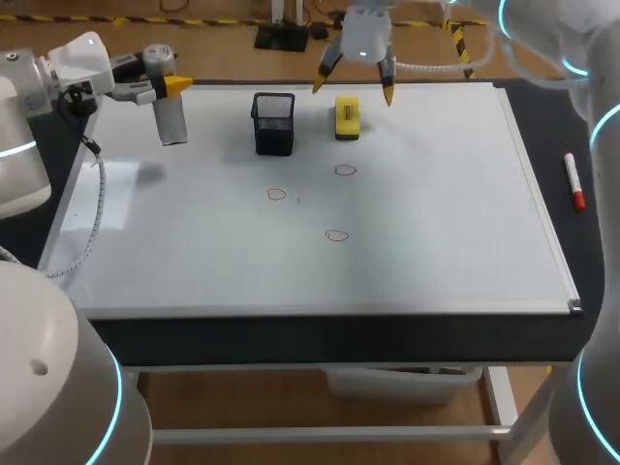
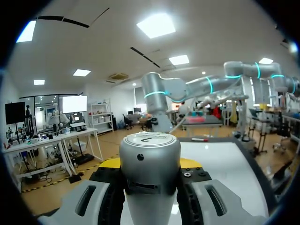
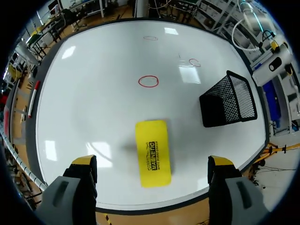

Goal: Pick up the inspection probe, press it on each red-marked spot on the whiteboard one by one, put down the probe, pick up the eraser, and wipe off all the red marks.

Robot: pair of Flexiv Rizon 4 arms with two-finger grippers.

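Left gripper (image 1: 170,89): pinched shut on the inspection probe (image 1: 171,122), which it held upright over the far left corner of the whiteboard (image 1: 436,223). In the wrist view both fingers pressed the probe's sides.
Right gripper (image 1: 354,90): fingers spread wide, hovering above the eraser (image 1: 347,116) without touching it.
Eraser: yellow, lay flat on the whiteboard just beside the black mesh basket (image 1: 274,123).
Red marks (image 1: 336,234): three small circles were drawn on the board, on the robot's side of the basket and eraser.
Red marker (image 1: 574,182): lay on the table off the board's right edge.
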